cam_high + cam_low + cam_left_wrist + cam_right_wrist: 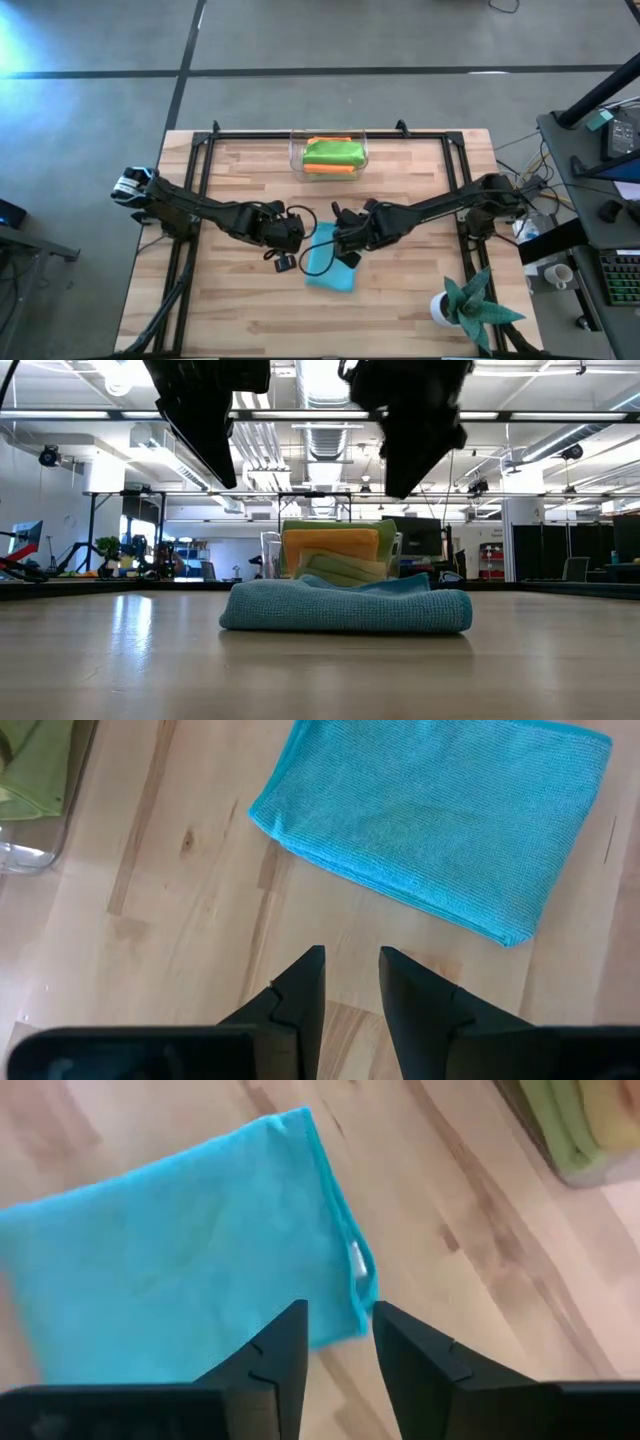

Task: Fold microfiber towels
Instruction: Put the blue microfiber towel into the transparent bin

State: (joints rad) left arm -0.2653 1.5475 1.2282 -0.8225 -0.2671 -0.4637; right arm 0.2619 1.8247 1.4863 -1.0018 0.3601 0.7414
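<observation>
The folded light blue microfiber towel [330,262] lies flat mid-worktop [220,310]. Above it the right tool [338,1342] hangs slightly parted, apparently gripping nothing; the left tool [352,982] beside it likewise.

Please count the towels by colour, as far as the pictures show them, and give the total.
Light blue towel, folded on the table: 1
Green towel, in the clear bin: 1
Orange towels, in the bin: 2
Yellow towel, in the bin: 1
Total visible: at least 5
</observation>
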